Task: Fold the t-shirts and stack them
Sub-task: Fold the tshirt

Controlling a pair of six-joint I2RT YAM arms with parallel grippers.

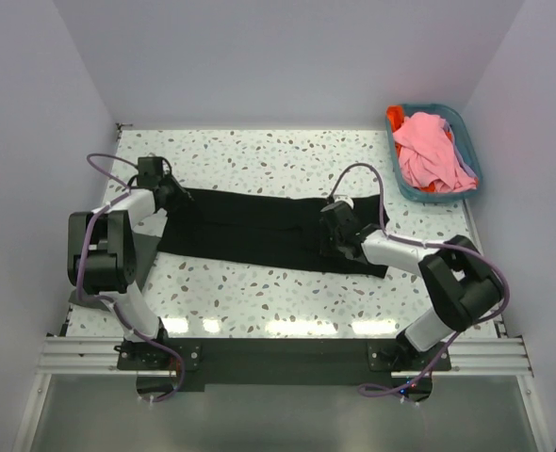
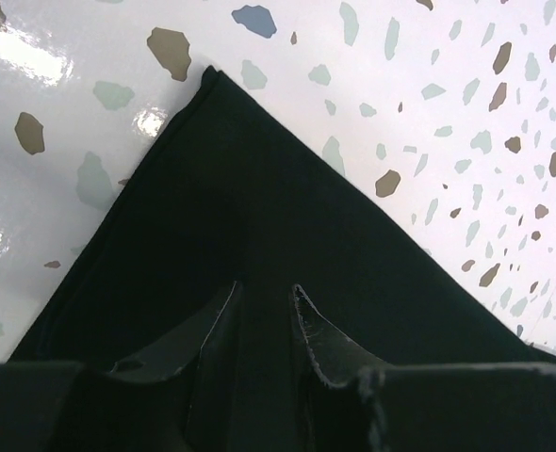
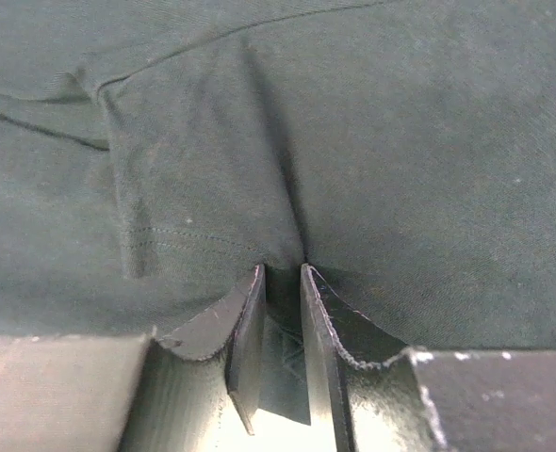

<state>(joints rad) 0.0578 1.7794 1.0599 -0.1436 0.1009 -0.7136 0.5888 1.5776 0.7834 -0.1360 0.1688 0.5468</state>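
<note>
A large black t-shirt (image 1: 259,231) lies folded into a long strip across the table. My left gripper (image 1: 170,191) sits at its left end. In the left wrist view the gripper (image 2: 264,292) is part open over the black fabric (image 2: 259,198) near a corner. My right gripper (image 1: 333,231) sits on the shirt's right part. In the right wrist view the gripper (image 3: 283,273) pinches a fold of the fabric (image 3: 372,141), with a crease running up from the jaws. A pink shirt (image 1: 427,149) and an orange-red one (image 1: 429,187) lie in the basket. I cannot make out a dark grey shirt.
The teal plastic basket (image 1: 469,139) stands at the back right corner of the speckled table (image 1: 259,151). White walls close in the left, back and right sides. The arm bases sit on the rail at the near edge.
</note>
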